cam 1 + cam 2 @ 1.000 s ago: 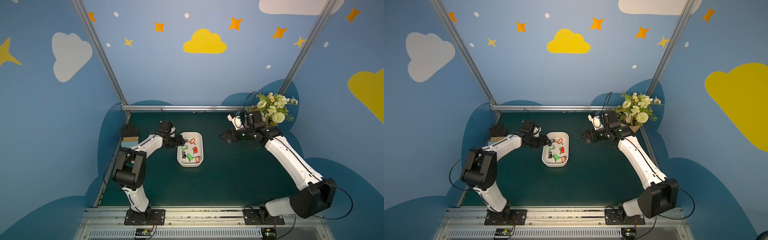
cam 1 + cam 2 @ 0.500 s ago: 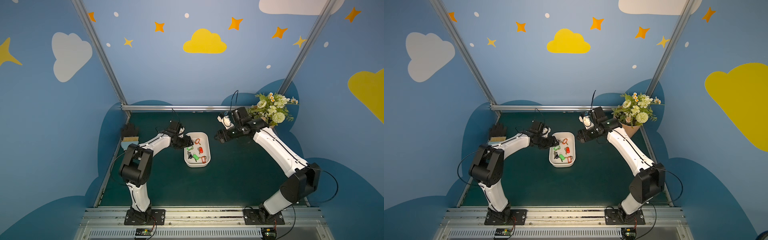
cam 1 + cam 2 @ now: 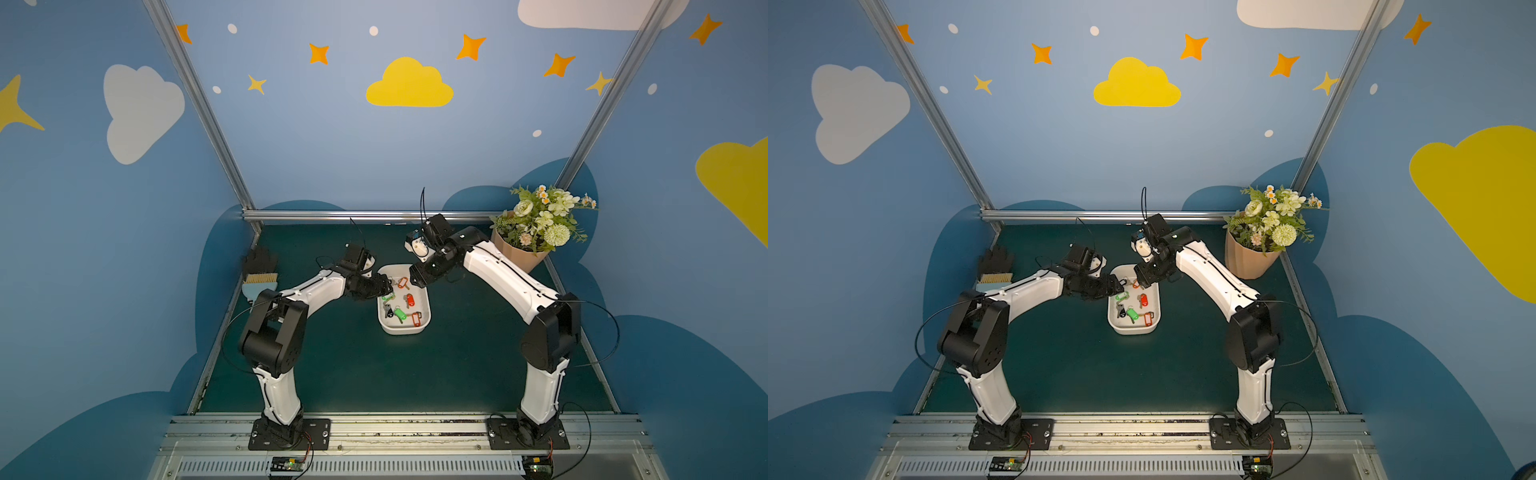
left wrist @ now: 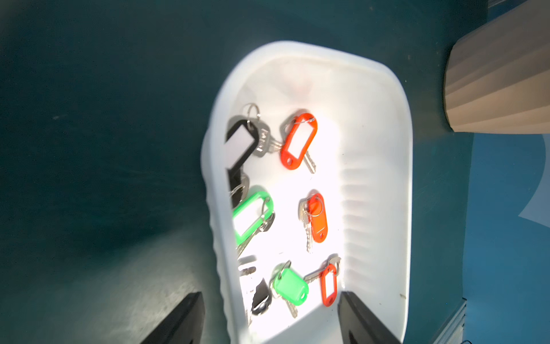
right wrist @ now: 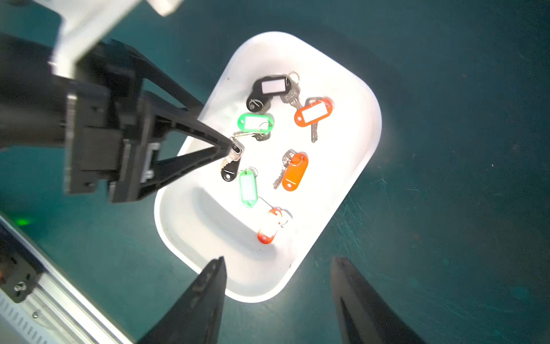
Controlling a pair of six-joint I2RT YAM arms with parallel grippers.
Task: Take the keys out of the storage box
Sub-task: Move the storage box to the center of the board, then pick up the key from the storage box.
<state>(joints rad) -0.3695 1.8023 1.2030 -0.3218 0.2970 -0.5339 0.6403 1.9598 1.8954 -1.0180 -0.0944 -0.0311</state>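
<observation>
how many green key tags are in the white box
2. One green tag lies beside a black tag; the other sits nearer the robot, beside a red tag. None seems hidden.

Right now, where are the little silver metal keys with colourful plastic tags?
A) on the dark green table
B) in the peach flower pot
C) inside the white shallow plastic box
C: the silver tagged keys all lie inside the white plastic box.

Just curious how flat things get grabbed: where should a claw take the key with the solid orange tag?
I'd pinch the orange tag across its narrow width, coming straight down: it lies flat on the box floor, clear of the other tags, and the walls block a sideways reach.
</observation>
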